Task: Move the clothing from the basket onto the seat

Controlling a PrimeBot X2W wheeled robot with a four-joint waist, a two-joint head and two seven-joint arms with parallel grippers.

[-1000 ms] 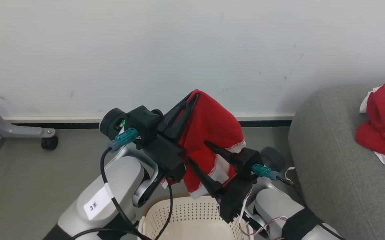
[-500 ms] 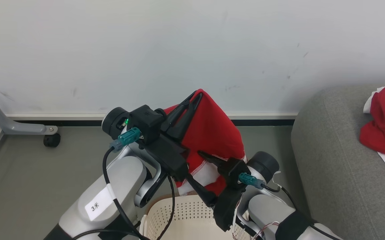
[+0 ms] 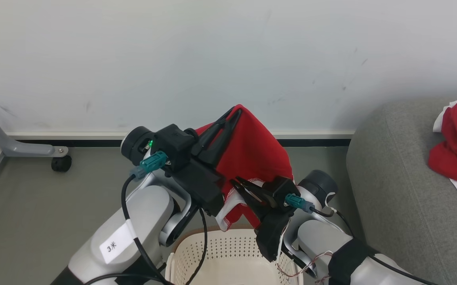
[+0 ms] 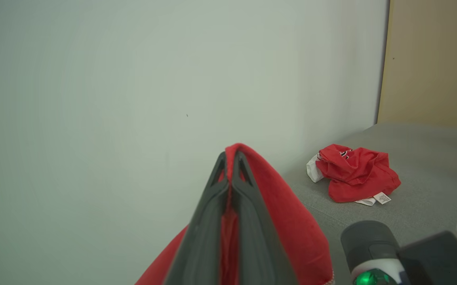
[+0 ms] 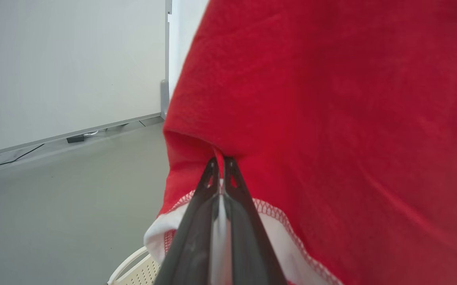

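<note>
- My left gripper [image 3: 231, 115] pinches the red clothing [image 3: 254, 152] up top; my right gripper [image 3: 238, 184] pinches its hem.
- It hangs over the basket [image 3: 232, 253].
- The seat [image 3: 395, 190] is off to my right, nearer my right arm.

Inspected: smooth grey floor [image 3: 34, 206], meeting the white wall at a dark skirting strip. Found on it, far left, a black caster [image 3: 61, 163] under a grey metal leg [image 3: 22, 149]. Cream perforated basket [image 3: 232, 253] at the bottom edge of the head view — base cut off, contact with floor not confirmed. Right side: grey woven seat [image 3: 402, 198], rounded padded edge. Lying directly on its cushion, crumpled red clothing [image 4: 357, 174] — white trim, small white label at its lower edge.
</note>
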